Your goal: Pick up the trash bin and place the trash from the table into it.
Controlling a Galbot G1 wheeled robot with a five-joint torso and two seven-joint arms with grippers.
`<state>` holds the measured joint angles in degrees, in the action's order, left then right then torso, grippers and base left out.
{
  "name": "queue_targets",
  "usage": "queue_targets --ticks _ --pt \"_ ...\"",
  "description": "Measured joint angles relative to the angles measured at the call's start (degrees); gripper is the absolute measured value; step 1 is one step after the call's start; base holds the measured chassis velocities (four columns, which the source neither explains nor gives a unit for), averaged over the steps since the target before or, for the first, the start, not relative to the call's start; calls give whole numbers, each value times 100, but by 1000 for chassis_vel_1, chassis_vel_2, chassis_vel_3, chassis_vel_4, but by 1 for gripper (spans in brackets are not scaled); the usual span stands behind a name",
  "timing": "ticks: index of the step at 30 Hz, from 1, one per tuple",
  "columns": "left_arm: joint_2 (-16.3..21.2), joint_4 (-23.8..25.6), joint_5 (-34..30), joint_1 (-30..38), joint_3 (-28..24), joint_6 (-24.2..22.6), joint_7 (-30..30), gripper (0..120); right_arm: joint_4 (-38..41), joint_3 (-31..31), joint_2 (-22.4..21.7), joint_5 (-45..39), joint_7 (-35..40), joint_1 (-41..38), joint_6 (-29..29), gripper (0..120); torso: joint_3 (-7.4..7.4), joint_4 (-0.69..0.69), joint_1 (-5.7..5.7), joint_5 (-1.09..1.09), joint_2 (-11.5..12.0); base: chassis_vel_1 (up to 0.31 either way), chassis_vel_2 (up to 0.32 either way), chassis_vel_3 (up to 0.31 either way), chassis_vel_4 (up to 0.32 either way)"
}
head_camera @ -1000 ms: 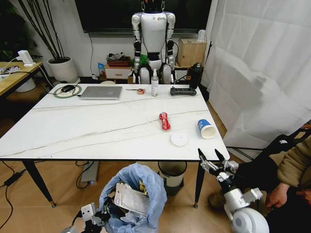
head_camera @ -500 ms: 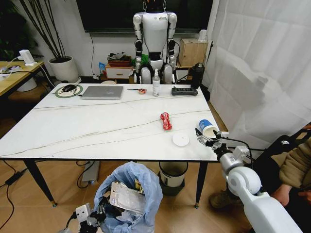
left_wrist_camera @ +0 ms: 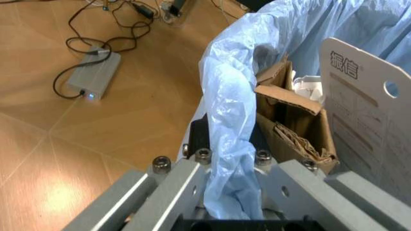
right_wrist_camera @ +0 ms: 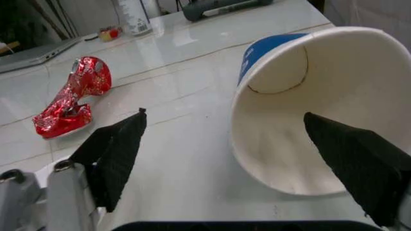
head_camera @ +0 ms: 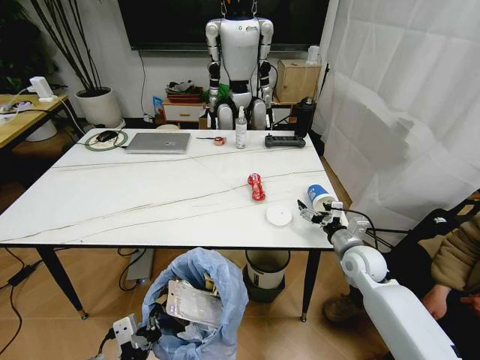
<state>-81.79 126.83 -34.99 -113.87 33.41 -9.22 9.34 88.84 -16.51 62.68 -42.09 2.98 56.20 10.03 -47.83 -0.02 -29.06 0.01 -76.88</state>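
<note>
Paper cup [head_camera: 320,198]: blue and white, lying on its side near the table's right edge, close to the front right corner, its open mouth toward the right gripper. It looks light and thin-walled, so I judge it will crush or roll if squeezed hard; the rim, with 1 finger inside and 1 outside, seems the surest hold.
Right gripper [head_camera: 314,214]: spread wide at the cup's mouth, holding nothing; in the right wrist view its 2 black pads [right_wrist_camera: 114,155] stand either side of the cup's left wall, 1 near the inner wall.
White lid [head_camera: 279,215]: flat on the table near the front edge, just beside the cup; thin and low, probably hard to get under.
Red drink can: crushed metal, light, further in from the edge.
Table [head_camera: 135,191]: white marble-look top, likely slippery for light litter.
Trash bin [head_camera: 201,300]: below the table's front edge, lined with a soft blue bag; inside are brown cardboard [left_wrist_camera: 292,120], a white printed card and tissue.
Left gripper [left_wrist_camera: 228,185]: clamped on the bin's bag-covered rim.
</note>
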Motion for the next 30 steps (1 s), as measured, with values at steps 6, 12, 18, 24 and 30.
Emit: queue_targets --ticks 6,12,18,24,30 --pt "19 -12 -12 23 -1 0 0 0 -36 -3 34 16 -8 -28 3 71 0 0 0 -1 -1 0 0 0 0" --pt "47 -43 -42 36 -3 1 -1 0 -120 8 107 192 -9 -77 -2 45 0 0 0 0 -1 0 0 0 0" --pt "64 -59 -66 52 -5 1 -2 0 -161 7 116 227 -6 -93 -2 23 0 0 0 -1 -1 0 0 0 0" --pt "78 -63 -77 74 -22 1 -2 0 -172 -10 128 236 -5 -94 0 1 0 0 0 -1 -1 0 0 0 0" --pt "99 -70 -88 72 -22 -1 1 0 -180 -18 115 256 -24 -73 -11 0 0 0 0 -1 -1 0 0 0 0"
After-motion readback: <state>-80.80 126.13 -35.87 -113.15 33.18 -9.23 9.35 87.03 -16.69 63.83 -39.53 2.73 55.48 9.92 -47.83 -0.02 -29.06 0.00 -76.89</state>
